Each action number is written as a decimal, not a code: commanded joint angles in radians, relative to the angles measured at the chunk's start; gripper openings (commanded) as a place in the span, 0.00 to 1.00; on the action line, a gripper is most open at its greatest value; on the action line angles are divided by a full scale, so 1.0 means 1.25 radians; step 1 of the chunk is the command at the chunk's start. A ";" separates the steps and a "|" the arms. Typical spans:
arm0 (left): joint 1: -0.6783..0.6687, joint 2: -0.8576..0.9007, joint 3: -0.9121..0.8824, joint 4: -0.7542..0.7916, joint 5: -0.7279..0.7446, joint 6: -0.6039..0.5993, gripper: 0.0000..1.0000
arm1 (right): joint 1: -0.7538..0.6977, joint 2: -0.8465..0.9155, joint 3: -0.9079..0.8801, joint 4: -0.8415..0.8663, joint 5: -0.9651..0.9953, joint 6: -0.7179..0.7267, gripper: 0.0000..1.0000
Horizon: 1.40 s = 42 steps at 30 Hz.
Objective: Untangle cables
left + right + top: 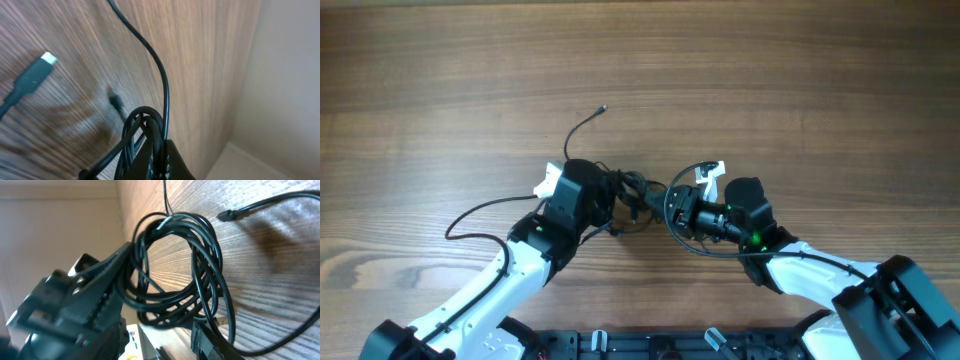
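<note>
The cables [632,193] are thin black cords bunched in a clump at mid-table between my two grippers. My left gripper [613,194] is shut on the clump; in the left wrist view its fingers [170,159] pinch several looped strands [145,125]. One strand runs up to a plug tip [603,110], and another trails left [470,217]. My right gripper [678,208] stands open at the clump's right side. In the right wrist view the loops [200,265] hang over its one clearly visible finger [206,342], and the left gripper's finger [102,297] holds them opposite.
A loose loop [705,248] curls round the right gripper's front. A flat silver-tipped plug [42,62] and a small plug tip [114,96] lie on the wooden table [770,90]. The table's edge [245,100] runs well away from the left gripper.
</note>
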 commanded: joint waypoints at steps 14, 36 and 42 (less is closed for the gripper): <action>-0.034 -0.006 0.005 0.089 0.074 -0.002 0.04 | 0.067 -0.008 -0.003 -0.143 0.241 0.080 0.05; -0.012 -0.006 0.005 0.114 0.011 0.198 0.04 | 0.011 -0.125 -0.003 -0.140 0.152 -0.056 0.46; -0.041 -0.006 0.005 0.115 0.011 0.195 0.04 | 0.011 -0.103 -0.003 -0.140 0.168 -0.023 0.46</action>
